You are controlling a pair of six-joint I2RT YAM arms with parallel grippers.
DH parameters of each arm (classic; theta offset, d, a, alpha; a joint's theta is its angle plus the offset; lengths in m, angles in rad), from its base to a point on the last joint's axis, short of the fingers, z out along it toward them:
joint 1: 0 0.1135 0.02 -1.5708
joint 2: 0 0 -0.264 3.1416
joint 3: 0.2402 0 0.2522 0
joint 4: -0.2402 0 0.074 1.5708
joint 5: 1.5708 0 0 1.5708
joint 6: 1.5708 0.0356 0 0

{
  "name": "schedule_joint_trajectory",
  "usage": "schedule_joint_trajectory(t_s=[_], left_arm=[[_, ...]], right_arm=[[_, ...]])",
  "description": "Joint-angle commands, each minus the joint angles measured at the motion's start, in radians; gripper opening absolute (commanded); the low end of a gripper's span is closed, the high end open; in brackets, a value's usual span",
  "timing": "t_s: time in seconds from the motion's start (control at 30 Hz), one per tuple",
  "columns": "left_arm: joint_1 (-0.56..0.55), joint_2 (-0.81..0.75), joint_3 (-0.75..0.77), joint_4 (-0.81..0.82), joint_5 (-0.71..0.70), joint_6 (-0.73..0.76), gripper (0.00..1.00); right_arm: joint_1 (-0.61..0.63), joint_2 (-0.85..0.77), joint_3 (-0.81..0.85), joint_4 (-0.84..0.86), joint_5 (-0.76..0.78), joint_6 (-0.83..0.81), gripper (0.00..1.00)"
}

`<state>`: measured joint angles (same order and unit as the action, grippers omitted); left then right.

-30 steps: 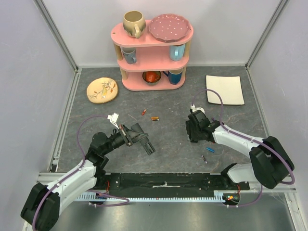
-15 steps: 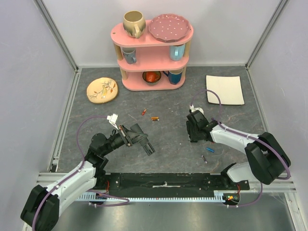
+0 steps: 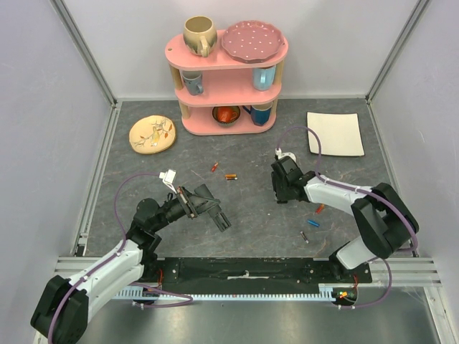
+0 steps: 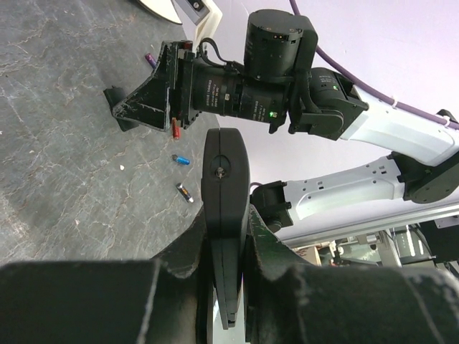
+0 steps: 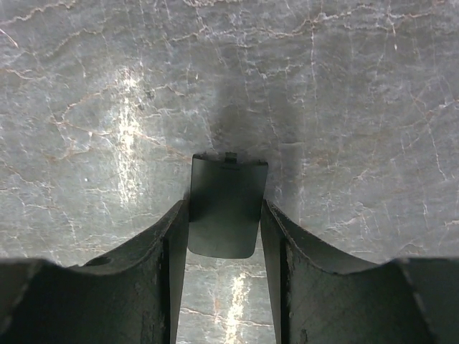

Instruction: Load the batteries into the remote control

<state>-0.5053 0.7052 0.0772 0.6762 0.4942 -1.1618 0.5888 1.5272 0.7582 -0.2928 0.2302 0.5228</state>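
My left gripper [image 3: 204, 199] is shut on the black remote control [image 3: 221, 217] and holds it above the table; in the left wrist view the remote [image 4: 224, 172] stands edge-on between the fingers [image 4: 262, 236]. My right gripper [image 3: 281, 188] is low over the table, its fingers at both sides of a small flat dark battery cover [image 5: 226, 193]. Batteries lie loose on the table: a red one [image 3: 214, 167], an orange-dark one [image 3: 230, 176], an orange one [image 3: 319, 209], a blue one [image 3: 313, 223] and a grey one [image 3: 304, 236].
A pink shelf [image 3: 228, 57] with cups and a plate stands at the back. A yellow plate [image 3: 152, 134] lies at the back left and a white square plate [image 3: 334, 132] at the back right. Walls enclose three sides.
My right gripper has moved left and slightly farther back, uncovering the orange battery on the table to the right of it. The left arm and the remote have not moved.
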Motion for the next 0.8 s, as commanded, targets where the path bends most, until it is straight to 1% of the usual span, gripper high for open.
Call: schedule_joint_trajectory(t_s=[0.0,0.03,0.07,0.17,0.3,0.43,0.47,0.5,0.53,0.57,0.6,0.63,0.77], left_arm=[[0.005,-0.001,0.018,-0.012,-0.017,0.051,0.02],[0.005,-0.003,0.019,-0.015,-0.02,0.054,0.02],[0.005,-0.007,0.019,-0.018,-0.023,0.057,0.02],[0.005,-0.013,0.01,-0.014,-0.037,0.082,0.02],[0.005,-0.038,-0.016,-0.004,-0.086,0.093,0.02],[0.005,-0.033,-0.019,-0.017,-0.106,0.099,0.09],[0.004,-0.029,-0.016,-0.027,-0.105,0.1,0.09],[0.004,-0.024,-0.014,-0.027,-0.102,0.097,0.09],[0.005,-0.016,-0.013,-0.024,-0.098,0.094,0.07],[0.005,-0.012,-0.013,-0.018,-0.098,0.091,0.04],[0.005,-0.01,-0.011,-0.024,-0.098,0.08,0.02],[0.005,-0.007,-0.001,-0.039,-0.095,0.077,0.02],[0.007,-0.038,0.009,-0.079,-0.1,0.07,0.02]], right_arm=[[-0.004,0.015,0.012,-0.003,-0.003,-0.009,0.52],[-0.004,-0.004,0.01,-0.006,-0.008,-0.006,0.54],[-0.004,-0.045,0.01,-0.012,-0.005,-0.006,0.6],[-0.004,-0.131,0.02,-0.061,0.02,-0.012,0.71],[-0.003,-0.231,0.021,-0.103,0.023,-0.023,0.78],[-0.003,-0.332,0.013,-0.111,0.07,-0.035,0.84],[-0.004,-0.341,0.012,-0.114,0.087,-0.037,0.88],[-0.004,-0.351,0.012,-0.115,0.122,-0.041,0.9],[-0.004,-0.361,0.01,-0.115,0.141,-0.043,0.93],[-0.003,-0.363,0.009,-0.115,0.159,-0.035,0.98],[-0.003,-0.364,0.006,-0.108,0.179,-0.02,0.98],[-0.006,-0.368,0.004,-0.1,0.175,-0.017,0.98],[-0.006,-0.357,-0.01,-0.022,0.069,0.012,0.98]])
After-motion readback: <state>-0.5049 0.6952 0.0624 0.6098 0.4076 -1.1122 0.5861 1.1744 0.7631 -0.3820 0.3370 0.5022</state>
